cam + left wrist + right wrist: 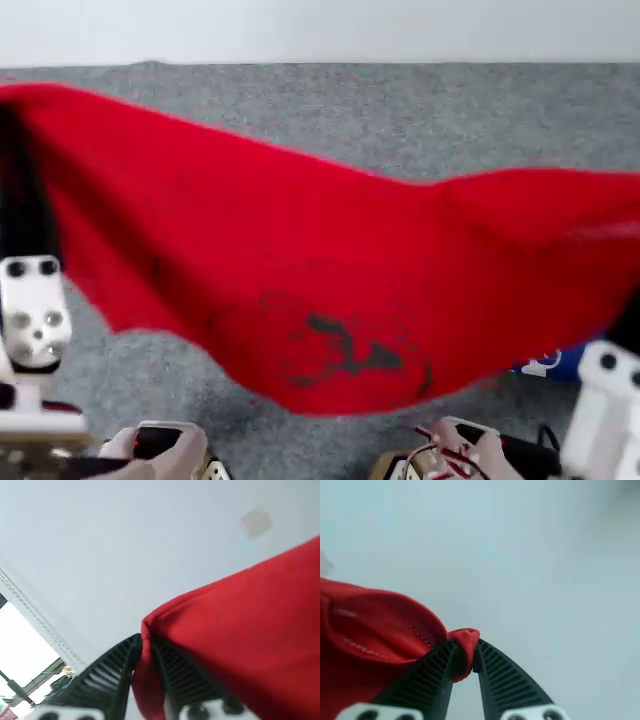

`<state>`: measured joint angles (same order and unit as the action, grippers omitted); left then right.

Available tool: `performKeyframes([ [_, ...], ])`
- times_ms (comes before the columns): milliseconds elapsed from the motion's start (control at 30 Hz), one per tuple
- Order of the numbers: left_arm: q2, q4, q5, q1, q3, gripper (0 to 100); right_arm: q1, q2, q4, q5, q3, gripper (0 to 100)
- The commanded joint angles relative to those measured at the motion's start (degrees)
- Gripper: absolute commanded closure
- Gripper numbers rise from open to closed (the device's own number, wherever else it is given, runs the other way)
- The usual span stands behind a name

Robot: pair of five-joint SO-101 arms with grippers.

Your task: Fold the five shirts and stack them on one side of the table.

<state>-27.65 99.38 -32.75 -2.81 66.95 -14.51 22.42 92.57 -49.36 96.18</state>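
The red shirt [320, 290] hung in the air above the grey table [400, 110], stretched wide across the high view and sagging in the middle. It had a dark print [350, 350] near its lower edge.

The left gripper [145, 645] was clamped on one folded edge of the red shirt [240, 645], and the cloth was pinched between its 2 black ribbed fingers [110, 665]. The right gripper [464, 652] was also closed on the red shirt [370, 630], with a small bunch of the hem squeezed between its fingers [505, 675].

In the high view, 1 white arm part [32, 315] stood at the left border and another arm part [605, 410] at the right border. A small blue thing [560, 362] showed under the shirt's lower edge on the right; I could not tell what it was.
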Motion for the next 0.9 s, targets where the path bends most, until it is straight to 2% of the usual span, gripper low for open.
performKeyframes([
  [0, -5.1, 1.1, -4.0, -1.4, -6.5, 100, -2.3, 0.5, 0.2, -0.6, -0.3, 98.7],
  [267, -18.2, 1.1, -8.8, -1.7, -31.3, 100, -2.2, -0.2, 5.5, -1.3, -1.0, 98.7],
  [500, -21.6, -0.6, -16.4, -2.9, -55.7, 100, -0.6, -4.4, 8.6, -1.1, -14.8, 98.7],
  [667, -21.6, -13.0, -16.4, -2.9, -71.2, 100, 7.5, -6.2, 8.3, -1.1, -29.6, 98.7],
  [867, -21.5, -38.7, -16.4, -2.9, -93.1, 100, 10.5, -10.5, -2.1, 0.3, -47.9, 98.7],
])
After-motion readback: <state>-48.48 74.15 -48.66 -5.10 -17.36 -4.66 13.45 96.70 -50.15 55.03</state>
